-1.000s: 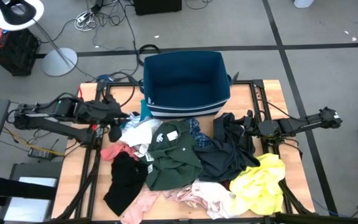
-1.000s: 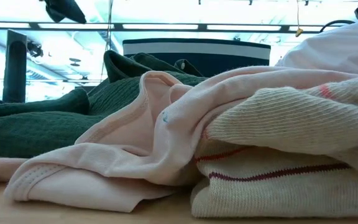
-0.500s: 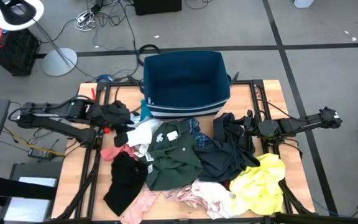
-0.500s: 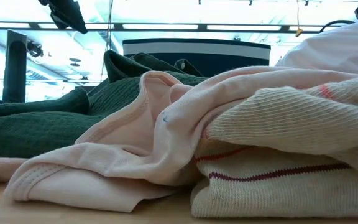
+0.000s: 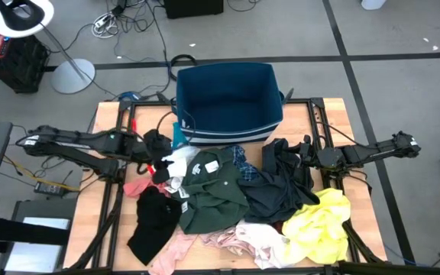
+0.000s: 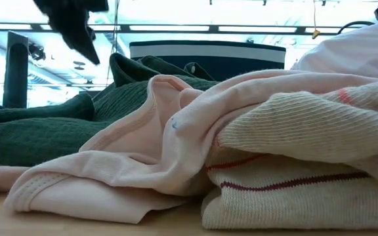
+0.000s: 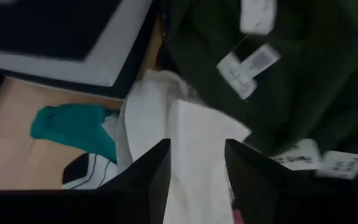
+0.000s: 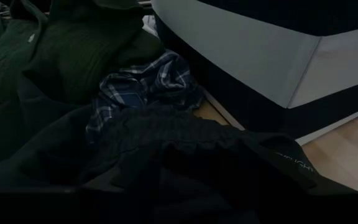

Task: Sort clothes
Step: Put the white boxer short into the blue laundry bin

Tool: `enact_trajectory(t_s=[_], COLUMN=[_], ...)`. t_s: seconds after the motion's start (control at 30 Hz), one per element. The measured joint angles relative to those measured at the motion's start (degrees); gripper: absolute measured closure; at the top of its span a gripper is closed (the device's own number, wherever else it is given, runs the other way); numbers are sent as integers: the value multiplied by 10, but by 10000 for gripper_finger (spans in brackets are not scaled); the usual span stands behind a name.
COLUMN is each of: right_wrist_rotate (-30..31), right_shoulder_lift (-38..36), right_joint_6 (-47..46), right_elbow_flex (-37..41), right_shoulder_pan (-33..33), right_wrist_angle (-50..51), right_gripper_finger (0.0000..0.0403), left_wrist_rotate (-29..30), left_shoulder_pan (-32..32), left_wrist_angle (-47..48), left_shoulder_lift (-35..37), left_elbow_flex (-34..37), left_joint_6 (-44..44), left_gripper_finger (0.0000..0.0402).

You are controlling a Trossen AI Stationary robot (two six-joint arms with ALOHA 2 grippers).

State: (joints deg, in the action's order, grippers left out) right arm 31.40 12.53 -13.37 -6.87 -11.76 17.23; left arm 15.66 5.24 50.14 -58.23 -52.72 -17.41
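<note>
Clothes heaped on the front half of the bench (image 5: 98, 198), just in front of the navy bin (image 5: 228, 99) with white stripes; dark green garment (image 5: 212, 191) in the middle of the heap, white garment (image 5: 178, 164) at its left rear edge, black garment (image 5: 155, 221) front left, salmon piece (image 5: 137, 186) beside it, blue plaid piece (image 5: 243, 162) touching the bin's front, dark grey-black garment (image 5: 281, 183) right of centre, yellow garment (image 5: 323, 225) front right, pale pink garments (image 5: 243, 241) along the front edge; teal piece (image 7: 73, 124) on the bench near the bin's left front corner.

Left end effector (image 5: 159, 145) over the white garment at the heap's left rear; left wrist view has its two fingers (image 7: 151, 180) parted a moderate gap with white fabric (image 7: 194, 155) showing between them, nothing gripped; in the low view it hangs dark above the green garment (image 6: 44, 131).

Right end effector (image 5: 305, 159) at the right rear of the heap, against the dark garment; part open; right wrist view shows plaid (image 8: 145, 87) and dark fabric (image 8: 185, 149) close to the bin wall (image 8: 260, 56).
</note>
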Motion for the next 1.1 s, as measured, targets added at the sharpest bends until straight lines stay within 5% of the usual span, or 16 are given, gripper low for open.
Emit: enact_trajectory(t_s=[0.23,0.6,0.8,1.1], right_wrist_rotate=[0,0,0,0], right_shoulder_lift=[0,-1,-1,-1], right_joint_6=[0,0,0,0], right_elbow_flex=[0,0,0,0], right_shoulder_pan=[0,0,0,0], right_wrist_angle=[-3,-13,-14,-16], right_gripper_finger=[187,187,187,187], left_wrist_rotate=[2,-39,-53,-14], left_shoulder_pan=[0,-25,-27,-27], left_wrist_angle=[-98,-189,-171,-7], left_shoulder_lift=[39,35,49,67], left_elbow_flex=[123,211,189,9], left_joint_6=[-30,-67,-55,-37], left_gripper_finger=[245,263,387,399])
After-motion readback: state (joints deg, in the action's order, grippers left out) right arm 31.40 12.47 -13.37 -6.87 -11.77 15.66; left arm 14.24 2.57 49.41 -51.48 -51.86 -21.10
